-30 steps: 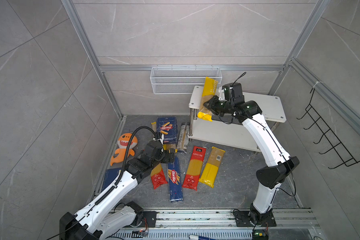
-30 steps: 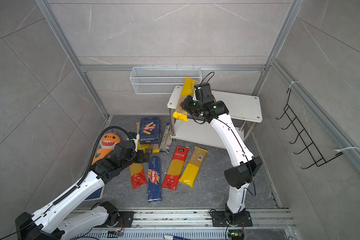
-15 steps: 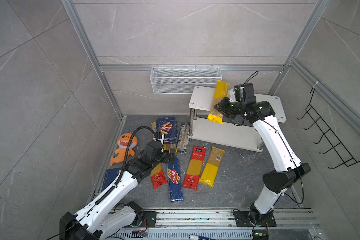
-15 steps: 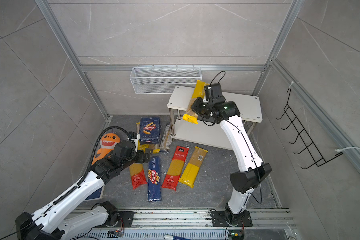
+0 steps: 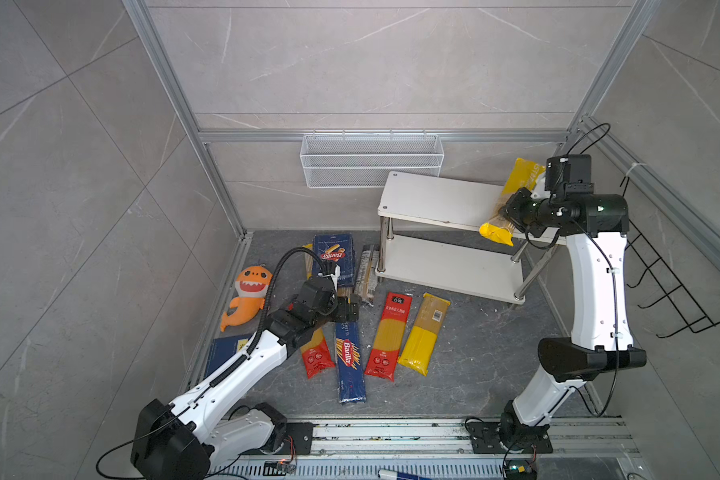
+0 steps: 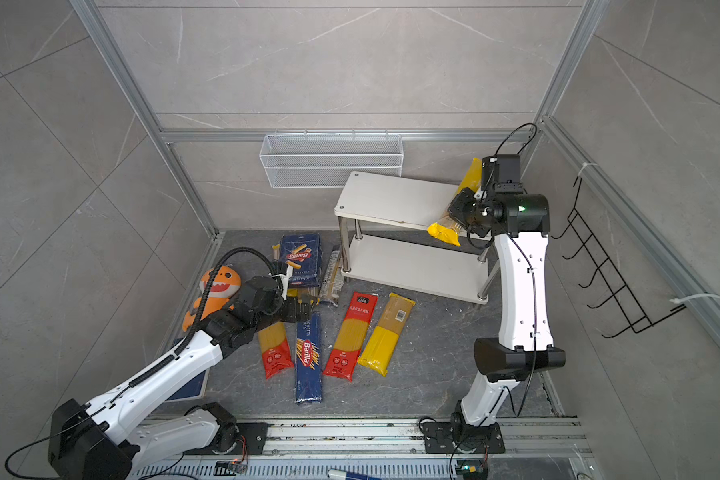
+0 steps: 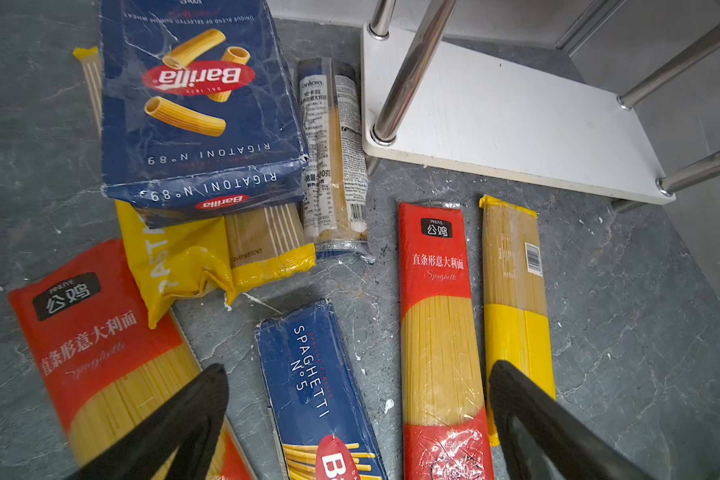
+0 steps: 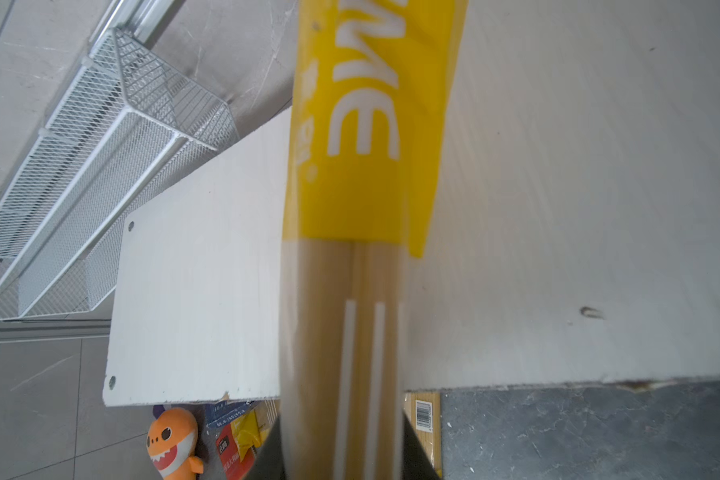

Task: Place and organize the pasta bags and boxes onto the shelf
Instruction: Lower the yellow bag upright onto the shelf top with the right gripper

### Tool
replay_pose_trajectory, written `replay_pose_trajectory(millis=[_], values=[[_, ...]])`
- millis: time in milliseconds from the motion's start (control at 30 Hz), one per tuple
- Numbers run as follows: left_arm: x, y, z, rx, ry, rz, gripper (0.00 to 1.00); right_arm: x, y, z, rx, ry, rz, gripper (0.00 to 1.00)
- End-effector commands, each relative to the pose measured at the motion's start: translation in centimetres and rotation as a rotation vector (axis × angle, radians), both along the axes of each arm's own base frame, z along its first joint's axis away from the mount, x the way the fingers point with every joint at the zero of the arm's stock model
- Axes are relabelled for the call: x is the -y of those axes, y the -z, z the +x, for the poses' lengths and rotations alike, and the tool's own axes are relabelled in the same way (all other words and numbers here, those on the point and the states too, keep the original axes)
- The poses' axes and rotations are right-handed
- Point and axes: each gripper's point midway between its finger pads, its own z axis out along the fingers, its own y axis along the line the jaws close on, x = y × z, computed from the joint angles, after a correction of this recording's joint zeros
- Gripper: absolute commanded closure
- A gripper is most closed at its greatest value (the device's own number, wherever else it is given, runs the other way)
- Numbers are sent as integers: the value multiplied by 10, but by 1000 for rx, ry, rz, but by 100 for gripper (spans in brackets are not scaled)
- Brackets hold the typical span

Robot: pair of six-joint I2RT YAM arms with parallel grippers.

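Grey floor is strewn with packs beside the shelf. A yellow bag is clamped by the right gripper over the top board's right end, long axis front to back, near end overhanging the front edge. The left gripper is held wide open above the long box.

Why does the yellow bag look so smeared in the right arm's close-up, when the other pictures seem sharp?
Right wrist view: the bag fills the middle and looks soft, probably too near the lens; the shelf behind is crisper. Left wrist view: sharp except the fingers; film on the rigatoni box glints. Both top views: even light, faint shadows.
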Motion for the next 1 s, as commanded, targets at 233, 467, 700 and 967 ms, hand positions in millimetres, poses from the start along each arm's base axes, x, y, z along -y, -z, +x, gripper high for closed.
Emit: replay_pose_trajectory(millis=[233, 467, 700, 967], values=[[14, -31, 8, 74, 40, -57, 0, -77, -13, 15, 108, -221, 131, 98], [10, -30, 5, 68, 31, -51, 0, -129, -23, 34, 148, -292, 229, 97], [4, -31, 2, 76, 16, -40, 0, -183, -24, 39, 146, -388, 285, 97], [1, -27, 0, 72, 13, -28, 0, -213, -26, 48, 148, -427, 335, 95]])
